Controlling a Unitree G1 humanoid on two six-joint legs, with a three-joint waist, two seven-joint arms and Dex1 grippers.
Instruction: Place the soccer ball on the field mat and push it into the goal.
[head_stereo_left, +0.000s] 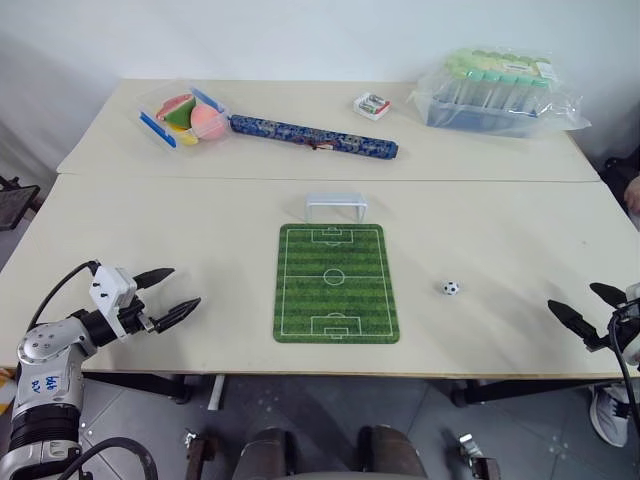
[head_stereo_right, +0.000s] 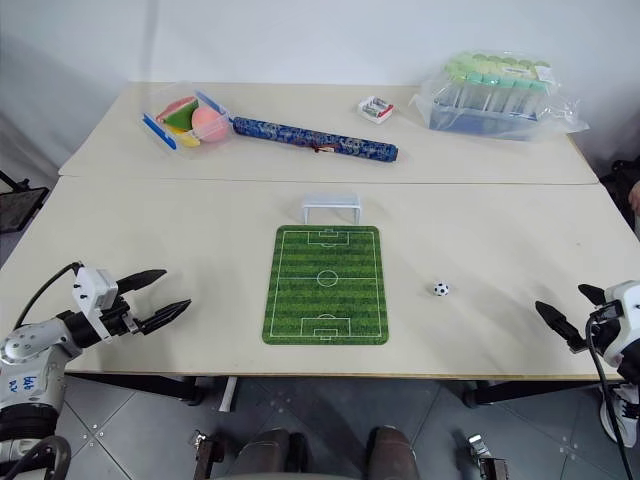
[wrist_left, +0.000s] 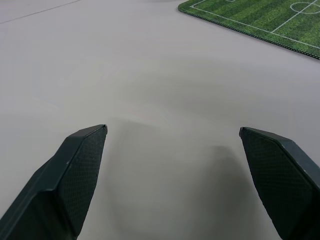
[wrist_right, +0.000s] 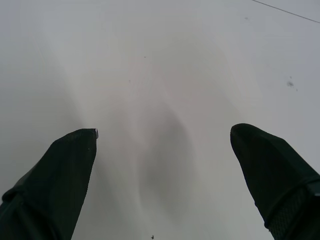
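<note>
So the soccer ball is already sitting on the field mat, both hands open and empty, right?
Not quite. The soccer ball lies on the bare table, to the right of the field mat, as the left eye view shows. The rest holds: left hand and right hand are open and empty.

Setting reads as a robotics test room or lab, not a home. Two plain beige counters (head_stereo_left: 200, 230) pushed edge to edge against a bare white wall (head_stereo_left: 300, 35), grey tiled floor (head_stereo_left: 320, 410) beneath. Props laid out like trial material: a toy field mat (head_stereo_left: 336, 283) with a small white goal (head_stereo_left: 336, 207) at its far end, a clear box of toys (head_stereo_left: 183, 113), and a plastic-wrapped pack of capped tubes (head_stereo_left: 495, 92) on the rear counter.
</note>
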